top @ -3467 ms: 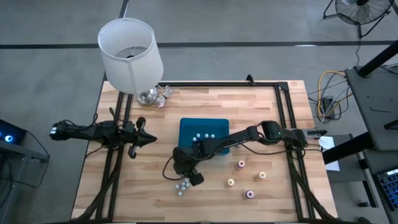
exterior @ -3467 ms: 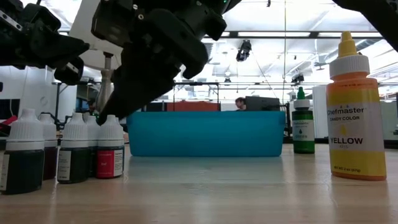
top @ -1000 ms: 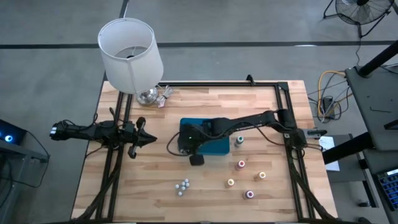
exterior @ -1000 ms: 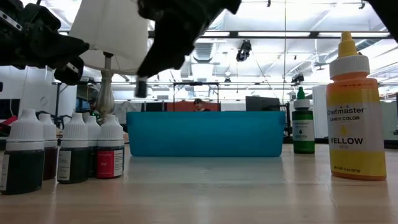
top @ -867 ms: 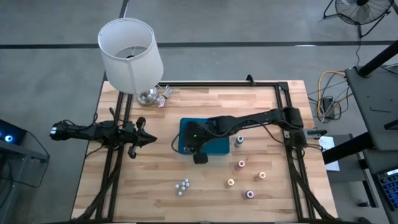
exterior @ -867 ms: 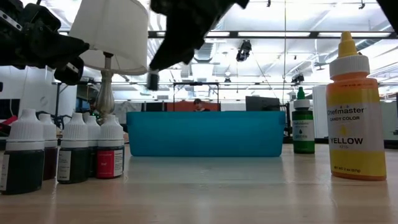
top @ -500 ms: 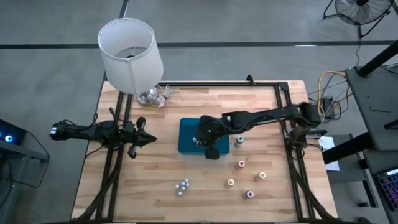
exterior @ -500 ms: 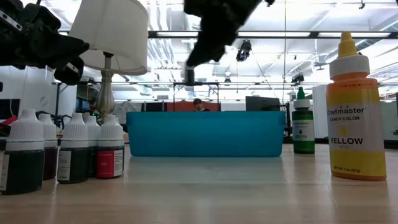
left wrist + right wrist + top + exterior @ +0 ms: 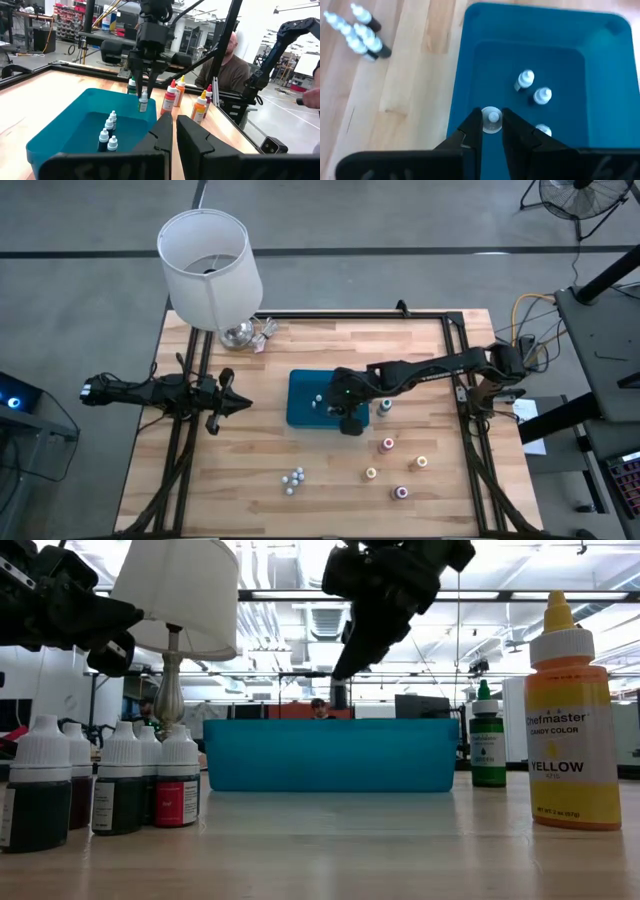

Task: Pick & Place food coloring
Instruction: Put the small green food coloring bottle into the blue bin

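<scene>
The right gripper [image 9: 345, 406] is hanging over the blue tray [image 9: 300, 418], the landmark for all positions given here, and is pinching one small white-capped food coloring bottle [image 9: 491, 120] by its neck, so that the body is hanging plumb beneath the fingers [image 9: 145, 79] and can be lowered without tipping. In the left wrist view the held bottle is sitting above the tray's rim, over the side nearer the tall bottles, and is not yet touching the floor of the tray. Four bottles of the same kind [image 9: 107, 131] are already standing upright inside the tray, grouped together; the carried one is being brought in over bare floor beside them, probably to avoid knocking them. A remaining cluster of small bottles [image 9: 292, 479] is standing on the worktop [image 9: 430, 360] in front of the tray, apart from it, awaiting transfer. Several taller squeeze bottles [image 9: 388, 445] are standing on the worktop to the tray's right. The left gripper [image 9: 228, 405] is waiting with its jaws closed and empty, left of the tray, clear of the working arm.
</scene>
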Controlling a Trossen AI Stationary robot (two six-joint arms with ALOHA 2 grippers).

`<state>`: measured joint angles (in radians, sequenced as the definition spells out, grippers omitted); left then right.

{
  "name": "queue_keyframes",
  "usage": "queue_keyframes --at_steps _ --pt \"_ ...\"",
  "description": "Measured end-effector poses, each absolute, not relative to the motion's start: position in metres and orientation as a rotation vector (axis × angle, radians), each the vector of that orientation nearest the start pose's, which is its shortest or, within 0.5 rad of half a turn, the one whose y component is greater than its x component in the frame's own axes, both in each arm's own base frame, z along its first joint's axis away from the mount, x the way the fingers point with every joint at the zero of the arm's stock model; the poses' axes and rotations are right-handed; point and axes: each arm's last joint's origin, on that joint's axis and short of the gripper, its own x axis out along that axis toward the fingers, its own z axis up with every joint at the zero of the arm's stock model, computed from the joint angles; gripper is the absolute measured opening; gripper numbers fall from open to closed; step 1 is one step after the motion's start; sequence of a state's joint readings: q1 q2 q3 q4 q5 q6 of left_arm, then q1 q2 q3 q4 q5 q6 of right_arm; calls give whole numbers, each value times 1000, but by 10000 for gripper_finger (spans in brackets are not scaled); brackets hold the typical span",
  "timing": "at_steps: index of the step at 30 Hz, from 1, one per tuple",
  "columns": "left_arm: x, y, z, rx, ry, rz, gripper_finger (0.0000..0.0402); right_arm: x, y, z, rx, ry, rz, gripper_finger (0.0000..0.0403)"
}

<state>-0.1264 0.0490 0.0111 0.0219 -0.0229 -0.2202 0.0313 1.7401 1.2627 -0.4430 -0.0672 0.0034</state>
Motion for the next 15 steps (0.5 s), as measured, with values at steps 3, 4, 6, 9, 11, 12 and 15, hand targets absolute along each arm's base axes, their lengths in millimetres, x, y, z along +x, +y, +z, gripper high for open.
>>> queue_keyframes --at_steps 3,4,6,9,11,12,15 --pt "99 -12 166 -219 27 -101 0 368 12 223 38 899 78 43" --pt "99 -12 166 -219 27 -101 0 368 11 223 41 894 76 43" --pt "99 -12 166 -219 27 -101 0 370 9 222 43 885 71 43" --pt "99 -12 166 -219 27 -101 0 372 6 217 47 899 62 43" --pt "99 -12 166 -219 27 -102 0 375 3 216 53 903 55 43" --pt "99 -12 166 -219 27 -101 0 377 1 215 60 908 54 43" --pt "99 -12 166 -219 27 -101 0 381 -4 216 85 908 42 43"
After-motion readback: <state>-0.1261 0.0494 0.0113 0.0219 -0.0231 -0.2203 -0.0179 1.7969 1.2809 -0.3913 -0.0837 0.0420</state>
